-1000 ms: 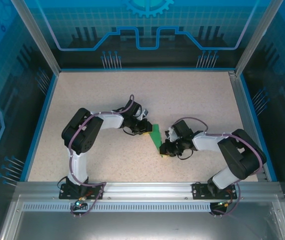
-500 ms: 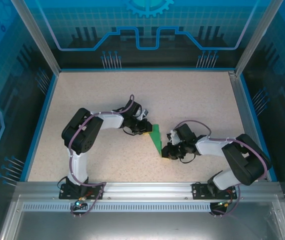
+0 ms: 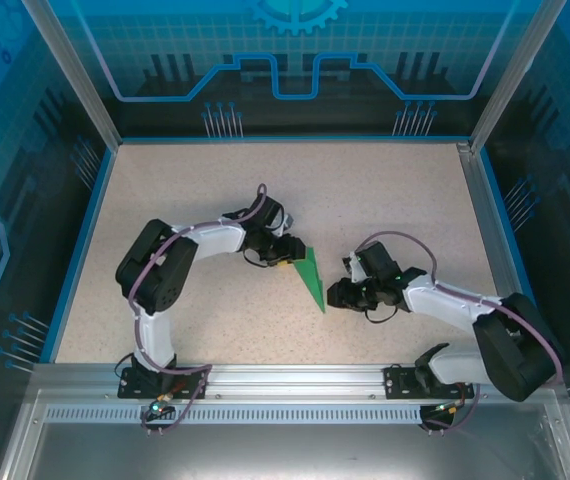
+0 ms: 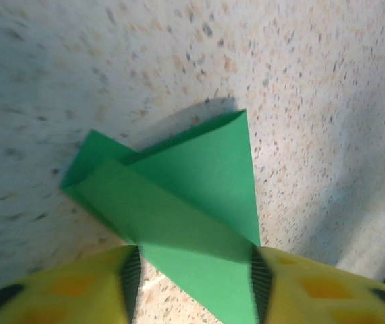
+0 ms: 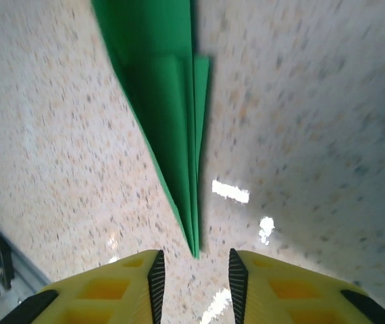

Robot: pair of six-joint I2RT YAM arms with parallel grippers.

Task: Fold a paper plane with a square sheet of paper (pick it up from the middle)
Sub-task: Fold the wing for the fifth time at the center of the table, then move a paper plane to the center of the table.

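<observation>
The left gripper (image 4: 194,277) is standing open astride the tail of the paper plane (image 4: 179,196). The right gripper (image 5: 194,273) is gaping just behind its nose, seemingly letting it lie.

Robot lab cell: speckled table (image 3: 365,190), aluminium posts (image 3: 70,70), blue circuit-print panels (image 3: 295,60), arms (image 3: 160,270) bolted to a slotted rail (image 3: 295,378).

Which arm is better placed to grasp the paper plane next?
Probably left: the left tool, open, straddles the paper plane at its wide tail; the right tool, open too, sits just short of the nose.
</observation>
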